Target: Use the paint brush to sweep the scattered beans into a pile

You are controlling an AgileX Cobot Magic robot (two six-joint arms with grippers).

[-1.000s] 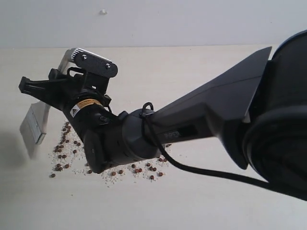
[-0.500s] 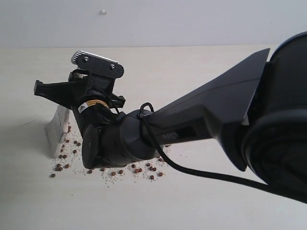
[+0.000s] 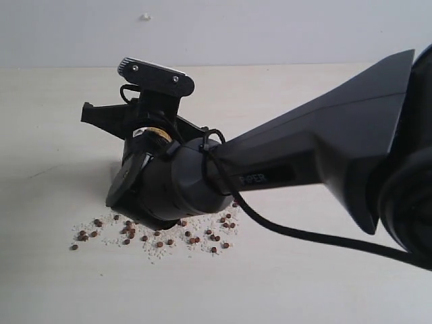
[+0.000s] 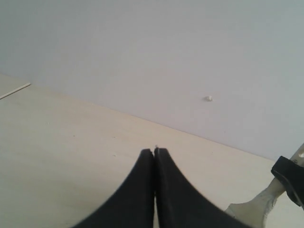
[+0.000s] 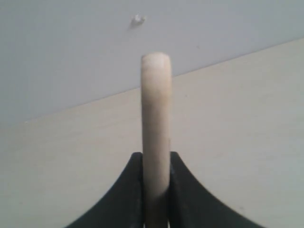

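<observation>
Gripping the paint brush by its handle with the right tool, jaws tight on both flat sides, rounded end poking out past them. Probably held that far back to let the bristles reach the table while the wrist rides above it. Can see the brush's pale ferrule and bristle end in the left wrist view; mostly hidden behind the wrist end of the right arm in the exterior shot.

Found the beans strung out in a loose band with whitish grains, at 6 o'clock under that wrist and trailing toward 8 o'clock. No pile yet. Judging this as mid-sweep, with plenty left to gather.

Holding the left tool off to the side, jaws pressed together on nothing, facing the wall; presumably kept out of the sweep path.

Noting a black cable slung under the right arm at 4 o'clock, close above the band's end; could drag through the beans if the arm drops. Ignoring the small white speck on the wall at 12 o'clock.
</observation>
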